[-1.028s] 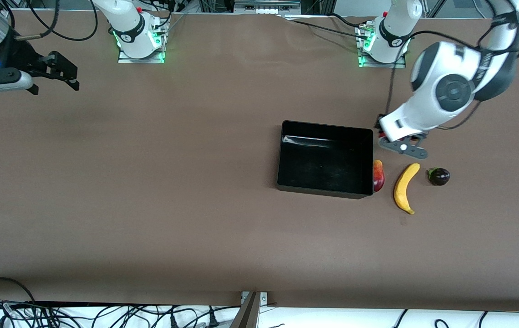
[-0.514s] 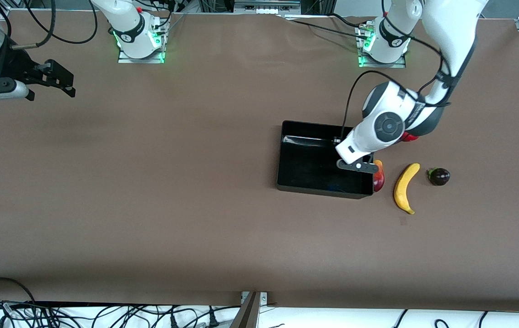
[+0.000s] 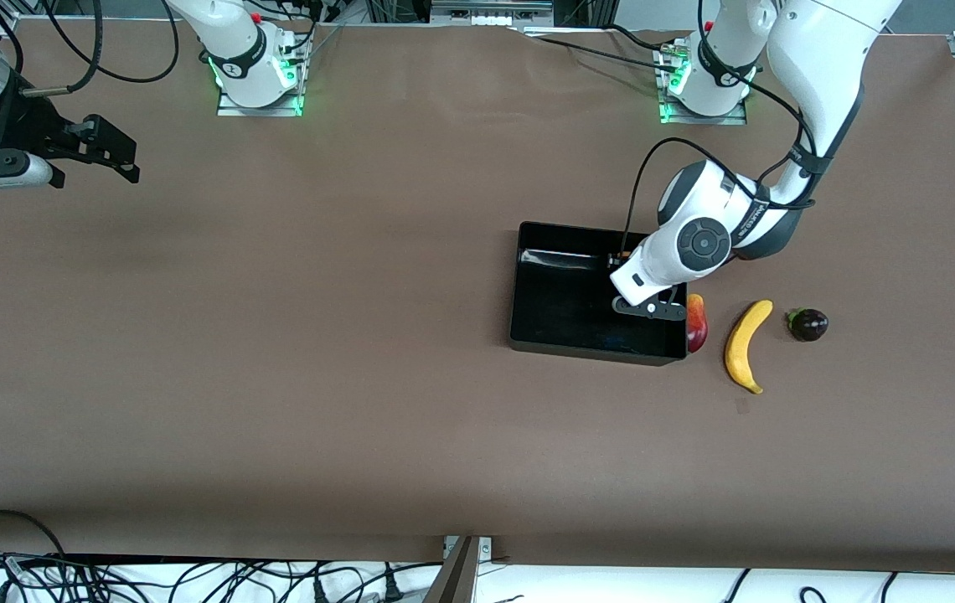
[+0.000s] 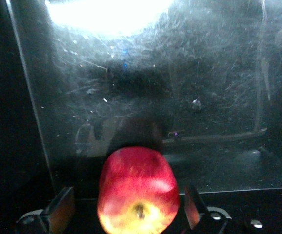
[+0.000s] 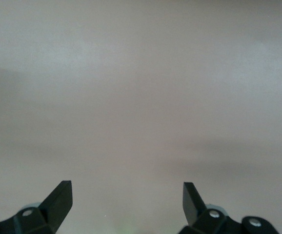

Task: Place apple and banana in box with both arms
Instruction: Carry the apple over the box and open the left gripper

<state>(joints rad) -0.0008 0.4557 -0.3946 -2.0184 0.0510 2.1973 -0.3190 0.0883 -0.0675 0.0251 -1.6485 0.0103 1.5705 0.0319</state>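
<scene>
From the front we cannot see the apple [image 4: 137, 187] under the left gripper [image 3: 651, 309], spread wide, untouching, inside the box [image 3: 586, 350]; the right gripper [image 3: 131, 162] waits open.

Banana [image 3: 745, 345] between eggplant [image 3: 807, 324] and box [image 3: 528, 285].

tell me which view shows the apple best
The left wrist view: the apple fills the space between the left gripper's open fingers, over the box. The front view hides it under the arm; the right wrist view shows only table.
</scene>
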